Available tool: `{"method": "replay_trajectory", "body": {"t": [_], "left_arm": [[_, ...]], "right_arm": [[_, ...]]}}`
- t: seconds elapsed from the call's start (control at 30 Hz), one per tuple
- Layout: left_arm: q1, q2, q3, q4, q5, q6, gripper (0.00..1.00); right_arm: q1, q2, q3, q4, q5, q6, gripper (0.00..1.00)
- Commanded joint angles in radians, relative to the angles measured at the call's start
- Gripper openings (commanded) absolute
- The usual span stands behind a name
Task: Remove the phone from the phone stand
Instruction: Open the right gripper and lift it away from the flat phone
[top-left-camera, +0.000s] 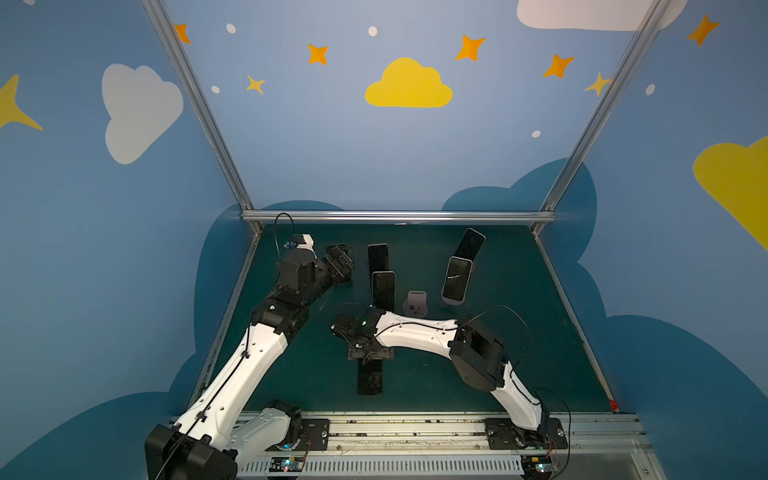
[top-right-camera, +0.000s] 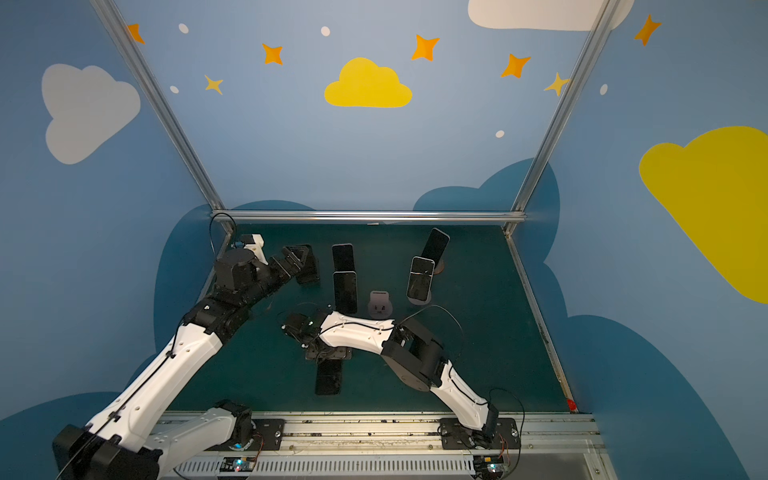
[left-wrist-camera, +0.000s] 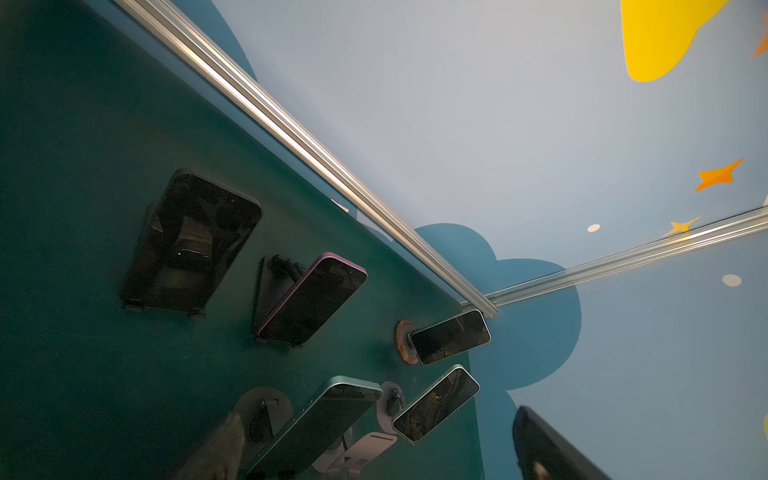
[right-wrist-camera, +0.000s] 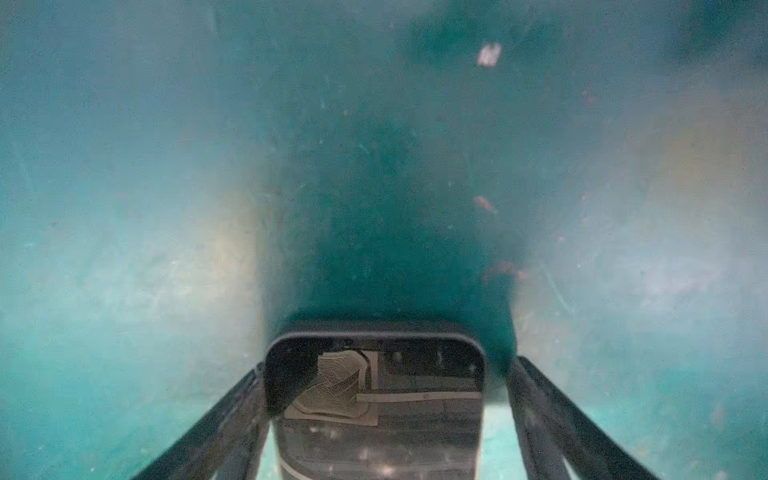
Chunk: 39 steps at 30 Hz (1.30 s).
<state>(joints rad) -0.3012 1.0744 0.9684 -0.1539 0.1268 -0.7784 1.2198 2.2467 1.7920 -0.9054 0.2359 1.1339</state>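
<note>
A black phone (top-left-camera: 370, 380) lies flat on the green table (top-left-camera: 498, 353), near the front middle in both top views. My right gripper (top-left-camera: 370, 353) points down over its far end. In the right wrist view the phone (right-wrist-camera: 374, 399) sits between the fingers (right-wrist-camera: 540, 415). One finger is close to its edge and a clear gap shows on the other side, so the right gripper (right-wrist-camera: 386, 365) is open. An empty lilac phone stand (top-left-camera: 417, 303) stands just behind. My left gripper (top-left-camera: 340, 262) hovers open at the back left, holding nothing.
Several other phones rest on stands behind: a dark one (top-left-camera: 378, 257), a green one (top-left-camera: 383, 291), one on a round wooden base (top-left-camera: 469, 245) and a pale one (top-left-camera: 456, 280). An aluminium rail (top-left-camera: 395, 216) and blue walls bound the table.
</note>
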Motion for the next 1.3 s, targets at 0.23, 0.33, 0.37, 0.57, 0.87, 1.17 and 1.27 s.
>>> {"method": "replay_trajectory", "body": {"t": [0.23,0.33,0.37,0.57,0.87,1.17,1.27], "left_arm": [[0.005,0.004,-0.001,0.023,0.013,0.008,1.00],[0.005,0.004,0.000,0.022,0.013,0.009,1.00],[0.005,0.004,-0.001,0.022,0.011,0.010,1.00],[0.001,0.001,-0.003,0.024,0.006,0.011,1.00],[-0.019,-0.024,-0.005,0.033,0.006,0.018,1.00],[-0.085,-0.015,-0.002,0.055,0.063,0.019,1.00],[-0.117,-0.013,-0.005,0.066,0.062,0.042,1.00]], "right_arm": [[0.013,-0.106,0.006,-0.046,0.041,-0.057,0.89],[0.034,-0.147,-0.028,-0.070,0.058,-0.054,0.89],[0.042,-0.167,-0.048,-0.070,0.063,-0.055,0.89],[0.108,-0.335,-0.186,-0.150,0.158,-0.045,0.88],[0.140,-0.697,-0.458,-0.278,0.272,0.005,0.85],[0.016,-1.000,-0.654,0.030,0.468,-0.272,0.85],[-0.077,-1.016,-0.669,0.123,0.424,-0.342,0.85]]}}
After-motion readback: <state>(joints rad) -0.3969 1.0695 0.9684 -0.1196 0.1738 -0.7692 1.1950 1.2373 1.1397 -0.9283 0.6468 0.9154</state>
